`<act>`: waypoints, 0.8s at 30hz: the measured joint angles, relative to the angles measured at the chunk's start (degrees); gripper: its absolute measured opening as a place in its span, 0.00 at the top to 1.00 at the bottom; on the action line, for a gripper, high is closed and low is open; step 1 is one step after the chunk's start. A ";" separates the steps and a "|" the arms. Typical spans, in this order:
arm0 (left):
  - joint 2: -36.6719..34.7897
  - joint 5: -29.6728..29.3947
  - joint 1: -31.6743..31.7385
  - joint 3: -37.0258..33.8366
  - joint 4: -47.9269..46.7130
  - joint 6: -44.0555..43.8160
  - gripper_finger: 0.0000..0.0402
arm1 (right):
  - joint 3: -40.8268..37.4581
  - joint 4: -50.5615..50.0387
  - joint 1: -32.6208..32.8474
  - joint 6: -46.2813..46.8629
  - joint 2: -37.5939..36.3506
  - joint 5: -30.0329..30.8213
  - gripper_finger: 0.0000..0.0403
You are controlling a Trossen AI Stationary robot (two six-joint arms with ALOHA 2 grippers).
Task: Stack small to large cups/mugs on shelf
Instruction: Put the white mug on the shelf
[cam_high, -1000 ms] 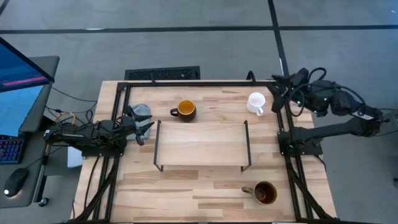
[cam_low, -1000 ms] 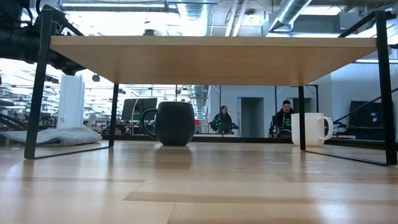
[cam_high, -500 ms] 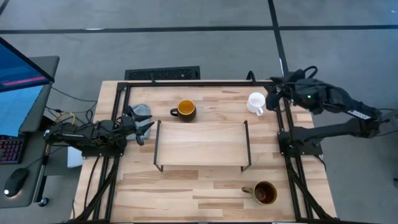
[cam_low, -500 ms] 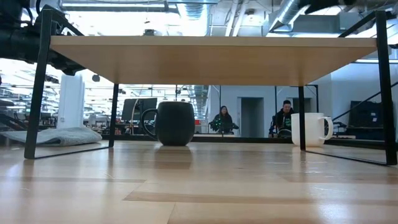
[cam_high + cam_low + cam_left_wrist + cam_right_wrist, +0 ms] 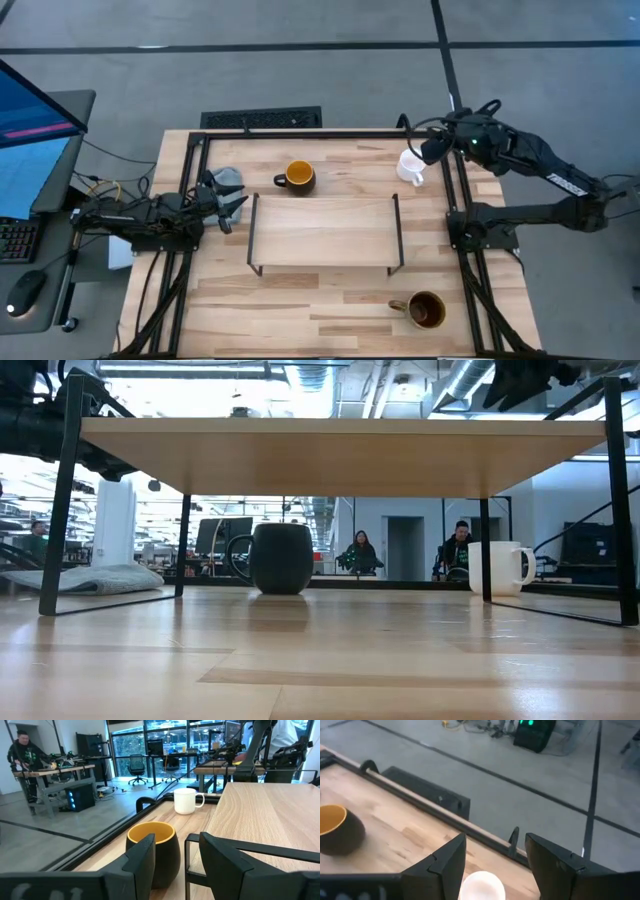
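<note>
Near the front edge of the table stands the big olive-brown mug (image 5: 427, 310), and I think it is the heaviest of the three hard, smooth, breakable mugs. Farther back the shelf (image 5: 325, 233) is bare, and the left gripper (image 5: 232, 203) waits beside it with fingers partly open, holding nothing. At the far edge sit the dark mug (image 5: 298, 177) and the small white mug (image 5: 412, 164), with the right gripper (image 5: 430, 152) partly open just above it; the rim or handle looks best to grab, and I see no writing.

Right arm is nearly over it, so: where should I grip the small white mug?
Probably the white mug by its rim, coming from above with the open right gripper. It stands upright, mouth open, handle toward the table's front; take the wall away from the handle.
</note>
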 joint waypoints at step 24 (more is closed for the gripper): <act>0.00 -0.01 0.00 0.00 0.00 0.02 0.64 | 0.00 -6.22 -0.88 -0.08 1.30 -4.57 0.44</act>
